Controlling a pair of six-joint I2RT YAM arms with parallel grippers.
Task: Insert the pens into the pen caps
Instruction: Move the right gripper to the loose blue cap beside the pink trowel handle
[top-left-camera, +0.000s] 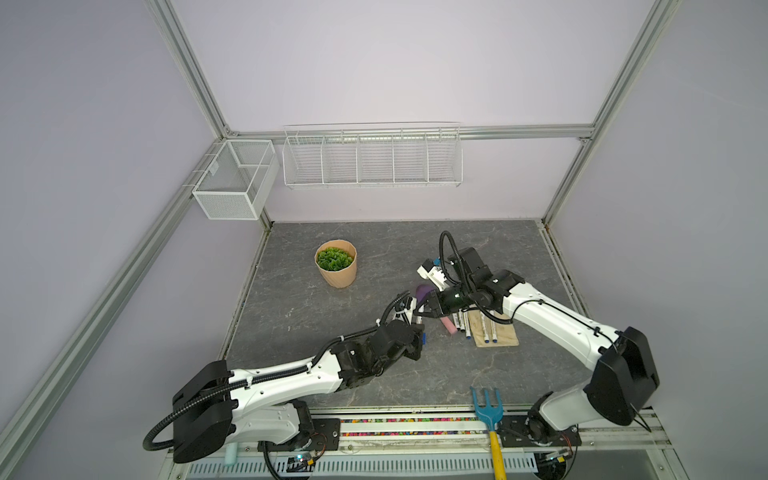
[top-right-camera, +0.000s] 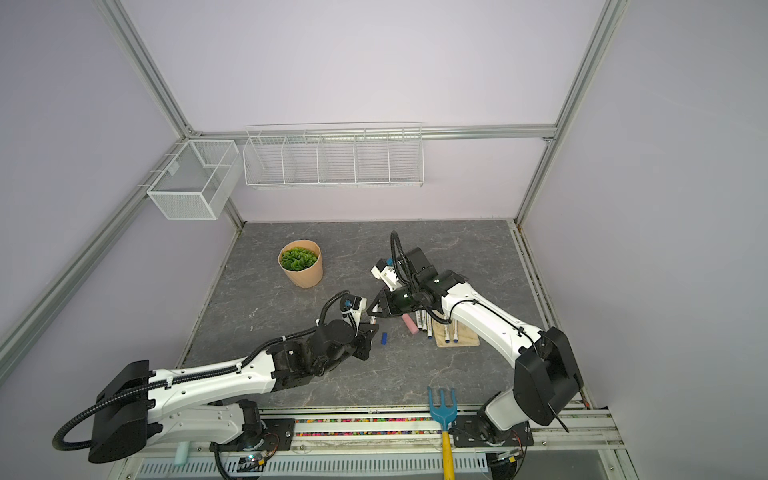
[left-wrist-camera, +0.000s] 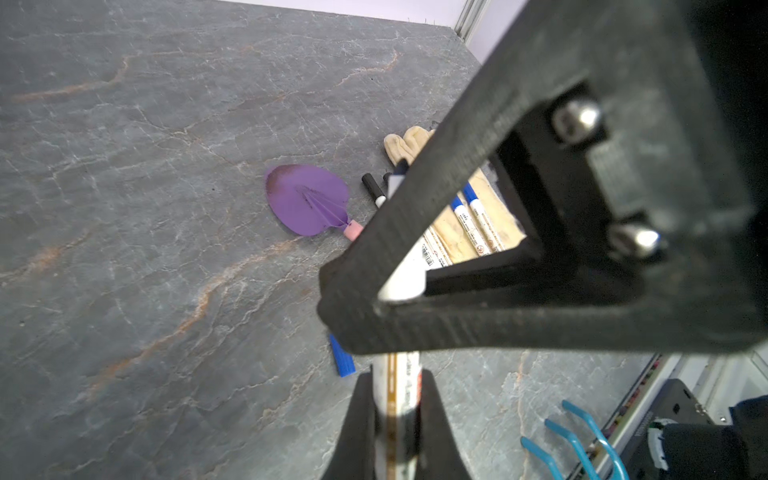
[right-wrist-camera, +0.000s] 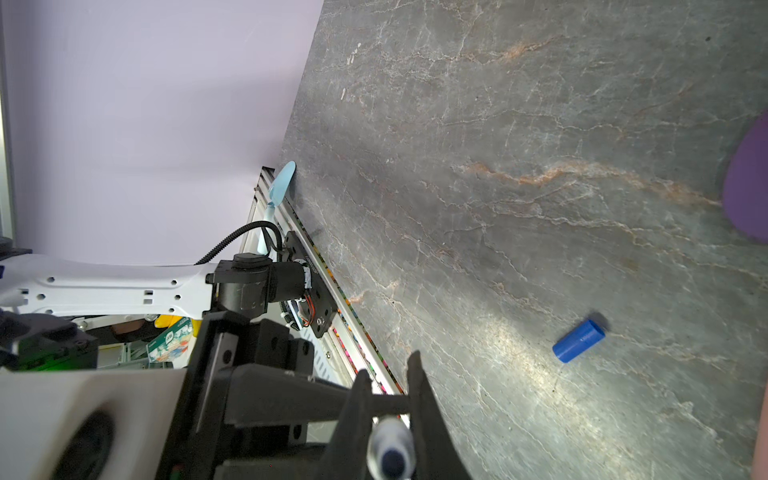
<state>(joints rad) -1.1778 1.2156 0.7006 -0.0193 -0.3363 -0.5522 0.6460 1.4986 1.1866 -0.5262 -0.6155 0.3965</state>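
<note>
Checking the left wrist view, I find the left gripper (left-wrist-camera: 397, 374) with its fingers (left-wrist-camera: 361, 415) clamped on the printed barrel of a white marker pen (left-wrist-camera: 401, 399). The barrel runs on to one broad black finger of the right gripper (right-wrist-camera: 388, 365), which fills much of that view. In the right wrist view the right fingers (right-wrist-camera: 428, 407) are closed on a pen end with a dark blue tip. In both top views the two grippers meet tip to tip above the middle of the bench (top-left-camera: 332, 332), and a short white length of pen shows between them. One blue cap (top-right-camera: 384, 338) lies on its side on the bench, free of both grippers and just beside the left gripper. The other pens lie side by side under the right arm: two blue-ended pens (left-wrist-camera: 478, 220) rest on a tan glove (left-wrist-camera: 405, 143), and a black-ended pen (left-wrist-camera: 373, 189) lies on the bench beside the glove. A purple trowel (left-wrist-camera: 307, 199) with a pink handle lies flat next to that black-ended pen.
</note>
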